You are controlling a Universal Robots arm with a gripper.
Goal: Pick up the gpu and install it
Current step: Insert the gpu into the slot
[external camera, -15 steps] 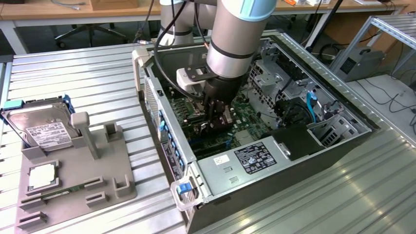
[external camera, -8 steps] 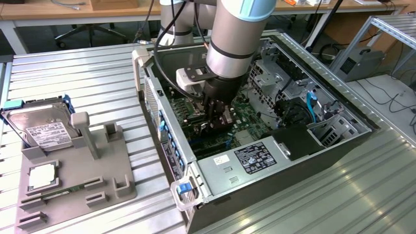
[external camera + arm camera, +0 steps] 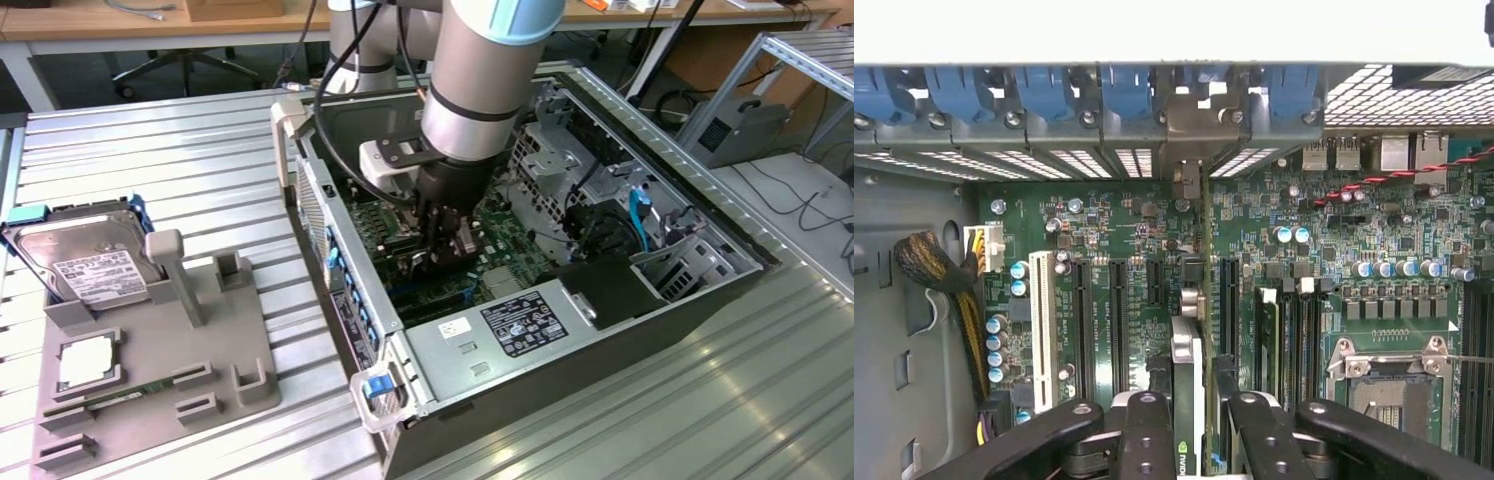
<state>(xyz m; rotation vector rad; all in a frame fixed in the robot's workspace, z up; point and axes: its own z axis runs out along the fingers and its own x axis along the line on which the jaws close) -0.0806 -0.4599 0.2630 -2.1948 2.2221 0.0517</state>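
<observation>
My gripper (image 3: 1189, 440) is shut on the gpu (image 3: 1188, 385), a thin card seen edge-on between the black fingers (image 3: 1144, 430). The card stands upright over the green motherboard (image 3: 1334, 230), lined up with a slot between the long black expansion slots (image 3: 1099, 320). Its metal bracket end (image 3: 1187, 125) reaches the row of blue-clipped rear slot covers (image 3: 1054, 95). I cannot tell whether the card's edge sits in the slot. In the exterior view the gripper (image 3: 441, 250) reaches down inside the open computer case (image 3: 534, 330), and the arm hides the card.
A grey fixture tray (image 3: 160, 380) on the exterior view's left holds a silver hard drive (image 3: 87, 265), a square chip (image 3: 87, 360) and a slim memory stick (image 3: 114, 400). Inside the case are a CPU socket (image 3: 1389, 385), a braided cable bundle (image 3: 944, 290) and drive cages (image 3: 561, 150).
</observation>
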